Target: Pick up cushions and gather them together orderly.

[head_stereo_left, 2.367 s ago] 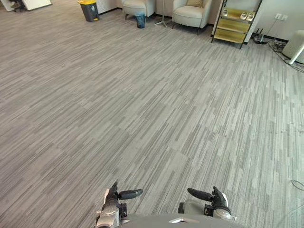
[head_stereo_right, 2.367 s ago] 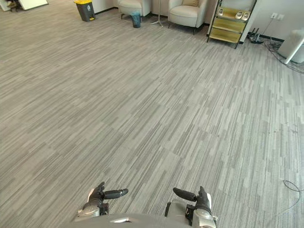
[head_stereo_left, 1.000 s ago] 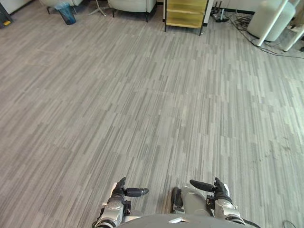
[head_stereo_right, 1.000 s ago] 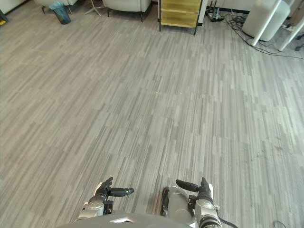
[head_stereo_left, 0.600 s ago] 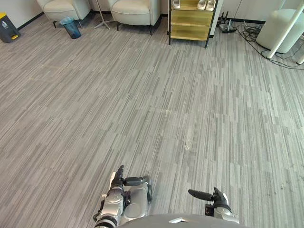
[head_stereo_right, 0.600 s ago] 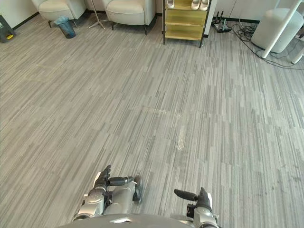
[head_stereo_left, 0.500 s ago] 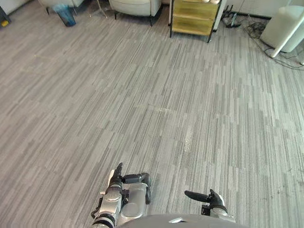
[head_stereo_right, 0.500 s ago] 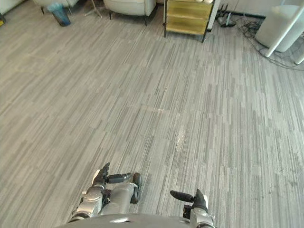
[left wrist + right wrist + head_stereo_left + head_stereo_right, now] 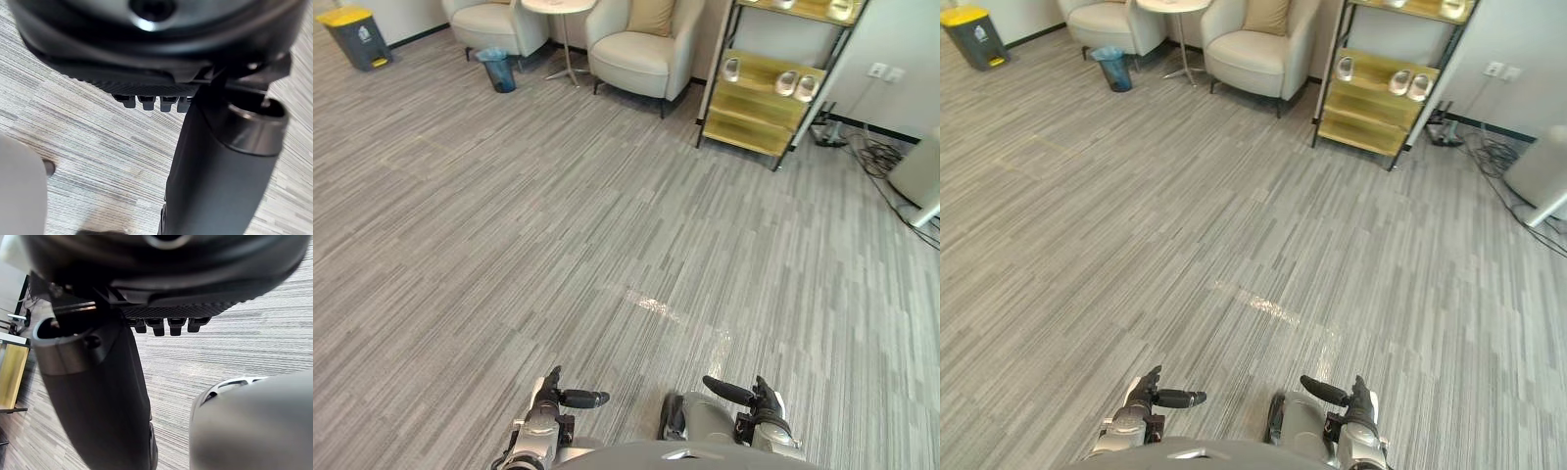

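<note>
A tan cushion (image 9: 651, 15) leans upright against the back of a cream armchair (image 9: 636, 54) far across the room. My left hand (image 9: 551, 397) hangs low at the bottom of the eye views, open and empty, with its thumb (image 9: 220, 171) pointing inward. My right hand (image 9: 759, 406) is a little lower, also open and empty, with its thumb (image 9: 98, 382) stretched toward the left hand. Under both hands is bare grey striped carpet. Both hands are several strides from the cushion.
A second cream armchair (image 9: 494, 20), a small round table (image 9: 563, 8) and a blue waste bin (image 9: 497, 69) stand at the back. A grey bin with a yellow lid (image 9: 354, 34) is far left. A yellow shoe shelf (image 9: 764, 93) and floor cables (image 9: 876, 157) are at the right.
The camera has swung and lifted, so the armchairs, the cushion and the shelf now sit lower and fuller in view. Both hands stay low and empty.
</note>
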Robot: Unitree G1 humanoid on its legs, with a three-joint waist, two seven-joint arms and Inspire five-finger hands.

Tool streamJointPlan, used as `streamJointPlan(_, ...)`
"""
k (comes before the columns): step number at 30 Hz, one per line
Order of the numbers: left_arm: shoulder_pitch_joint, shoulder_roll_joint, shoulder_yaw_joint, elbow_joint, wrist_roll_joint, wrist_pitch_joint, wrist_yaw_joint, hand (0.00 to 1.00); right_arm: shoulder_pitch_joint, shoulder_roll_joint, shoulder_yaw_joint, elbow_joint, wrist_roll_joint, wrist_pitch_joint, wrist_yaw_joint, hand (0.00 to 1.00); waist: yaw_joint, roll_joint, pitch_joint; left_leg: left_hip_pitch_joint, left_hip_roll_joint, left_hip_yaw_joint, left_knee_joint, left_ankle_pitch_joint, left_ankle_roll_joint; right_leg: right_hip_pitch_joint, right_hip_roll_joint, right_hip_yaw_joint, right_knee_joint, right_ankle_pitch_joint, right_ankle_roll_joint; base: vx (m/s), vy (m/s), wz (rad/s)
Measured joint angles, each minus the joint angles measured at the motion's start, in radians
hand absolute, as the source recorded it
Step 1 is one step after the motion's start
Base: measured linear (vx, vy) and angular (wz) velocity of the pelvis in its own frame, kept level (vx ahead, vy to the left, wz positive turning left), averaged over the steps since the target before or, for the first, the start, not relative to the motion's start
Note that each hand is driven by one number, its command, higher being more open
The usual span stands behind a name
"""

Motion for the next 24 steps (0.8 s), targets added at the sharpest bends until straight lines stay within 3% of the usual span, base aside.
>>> streamJointPlan(1,0.0,-0.003,0.001,0.002,0.001,0.001,0.0,1.0,0.0,0.0,0.0,0.0,0.0,0.003,0.0,1.0,-0.001,0.006,-0.003,-0.007,0.007,-0.001,0.029,0.001,-0.003,0.005,0.008,-0.003,0.005,-0.015,-0.005,0.83,-0.492,0.04)
streamJointPlan(2,0.0,-0.004,0.003,0.002,0.009,0.003,-0.006,1.0,0.001,-0.001,0.005,-0.003,-0.001,0.006,0.001,1.0,-0.006,0.013,-0.004,-0.056,0.028,-0.015,0.178,0.007,-0.013,0.045,0.024,-0.015,-0.01,-0.046,-0.009,0.67,-0.384,0.19)
streamJointPlan(3,-0.002,-0.002,0.006,-0.004,0.018,0.003,-0.012,1.0,0.005,-0.001,0.006,-0.001,-0.001,0.013,0.0,1.0,-0.013,0.015,-0.004,-0.138,0.047,-0.034,0.373,0.05,-0.059,0.096,0.038,-0.028,-0.041,-0.062,-0.014,0.52,-0.302,0.26)
streamJointPlan(4,-0.001,0.001,0.019,-0.011,0.02,0.002,-0.014,1.0,0.008,-0.001,0.007,-0.001,-0.001,0.017,0.0,1.0,-0.011,0.015,-0.002,-0.19,0.061,-0.045,0.498,0.064,-0.075,0.13,0.049,-0.031,-0.067,-0.065,-0.017,0.38,-0.218,0.19)
streamJointPlan(6,0.001,-0.002,0.046,-0.035,0.024,0.002,-0.015,1.0,0.014,-0.001,0.026,0.007,0.001,0.018,-0.011,1.0,-0.008,0.007,0.009,-0.351,0.114,-0.019,0.809,0.045,-0.079,0.273,0.088,-0.032,-0.169,-0.067,-0.02,0.43,-0.183,0.02)
streamJointPlan(7,0.0,0.005,0.043,-0.053,0.026,0.002,-0.016,1.0,0.016,0.003,0.037,0.008,0.001,0.018,-0.013,1.0,0.002,-0.002,0.012,-0.408,0.12,0.002,0.822,0.028,-0.063,0.325,0.091,-0.03,-0.211,-0.067,-0.02,0.48,-0.167,-0.12)
streamJointPlan(9,0.0,0.003,0.041,-0.083,0.025,0.0,-0.014,1.0,0.022,0.005,0.045,0.01,0.002,0.019,-0.015,1.0,0.015,-0.012,0.016,-0.47,0.116,0.044,0.708,-0.012,-0.043,0.382,0.09,-0.006,-0.253,-0.066,-0.019,0.41,-0.047,-0.35)
streamJointPlan(10,-0.001,0.003,0.041,-0.09,0.024,0.001,-0.013,1.0,0.014,0.006,0.045,0.008,0.002,0.02,-0.015,1.0,0.019,-0.009,0.016,-0.505,0.094,0.042,0.56,-0.022,-0.028,0.41,0.085,0.016,-0.27,-0.069,-0.015,0.35,0.04,-0.48)
streamJointPlan(12,-0.004,0.003,0.041,-0.093,0.015,0.0,-0.014,1.0,0.009,0.01,0.045,0.008,0.002,0.022,-0.017,1.0,0.023,-0.012,0.018,-0.533,0.046,0.005,0.377,-0.009,-0.029,0.43,0.066,0.05,-0.272,-0.08,0.003,0.35,0.134,-0.62)
streamJointPlan(13,-0.005,0.003,0.038,-0.094,0.013,0.0,-0.01,1.0,0.013,0.01,0.045,0.01,0.001,0.023,-0.016,1.0,0.031,-0.012,0.017,-0.534,0.002,-0.053,0.22,0.072,-0.041,0.443,0.051,0.086,-0.273,-0.101,0.029,0.35,0.179,-0.78)
streamJointPlan(14,-0.002,0.002,0.036,-0.092,0.009,-0.001,-0.008,1.0,0.019,0.002,0.046,0.013,0.001,0.024,-0.016,1.0,0.037,-0.006,0.013,-0.527,-0.014,-0.078,0.198,0.156,-0.048,0.451,0.05,0.111,-0.273,-0.115,0.043,0.3,0.165,-0.83)
streamJointPlan(15,0.0,0.001,0.034,-0.086,-0.004,-0.004,-0.005,1.0,0.019,0.002,0.049,0.02,0.001,0.027,-0.015,1.0,0.042,-0.005,0.003,-0.513,-0.026,-0.076,0.205,0.192,-0.041,0.462,0.045,0.142,-0.271,-0.133,0.064,0.32,0.134,-0.53)
streamJointPlan(16,-0.001,0.012,0.032,-0.083,-0.004,-0.003,-0.003,1.0,0.024,0.014,0.05,0.021,0.0,0.029,-0.015,1.0,0.033,-0.031,-0.006,-0.504,-0.044,-0.06,0.203,0.175,-0.027,0.463,0.011,0.158,-0.262,-0.136,0.068,0.4,0.157,-0.45)
streamJointPlan(18,0.001,0.028,0.036,-0.08,-0.006,-0.003,-0.006,1.0,0.039,0.024,0.049,0.027,-0.001,0.038,-0.011,1.0,0.042,-0.058,-0.016,-0.481,-0.053,-0.011,0.22,0.138,-0.005,0.439,-0.021,0.191,-0.193,-0.136,0.07,0.41,0.169,-0.41)
streamJointPlan(20,0.001,0.032,0.042,-0.075,-0.007,0.001,-0.005,1.0,0.044,0.032,0.048,0.025,-0.009,0.042,-0.01,1.0,0.05,-0.072,-0.017,-0.429,-0.066,0.03,0.207,0.122,0.02,0.385,-0.047,0.224,-0.031,-0.129,0.082,0.3,0.16,-0.49)
streamJointPlan(22,0.004,0.032,0.04,-0.069,-0.007,0.001,-0.005,1.0,0.047,0.026,0.048,0.012,-0.011,0.041,-0.006,1.0,0.046,-0.071,-0.015,-0.37,-0.076,0.039,0.18,0.09,0.034,0.303,-0.072,0.231,0.183,-0.079,0.142,0.26,0.132,-0.34)
streamJointPlan(23,0.003,0.036,0.04,-0.058,-0.008,0.001,-0.006,1.0,0.048,0.028,0.046,0.006,-0.012,0.038,-0.004,1.0,0.045,-0.072,-0.014,-0.337,-0.079,0.043,0.171,0.077,0.041,0.258,-0.092,0.234,0.291,-0.078,0.147,0.27,0.057,-0.1)
streamJointPlan(24,0.005,0.04,0.042,-0.046,-0.015,0.003,-0.002,1.0,0.048,0.027,0.047,0.007,-0.021,0.039,0.001,1.0,0.043,-0.072,-0.016,-0.295,-0.079,0.046,0.146,0.072,0.044,0.23,-0.102,0.217,0.336,-0.094,0.132,0.28,0.02,-0.03)
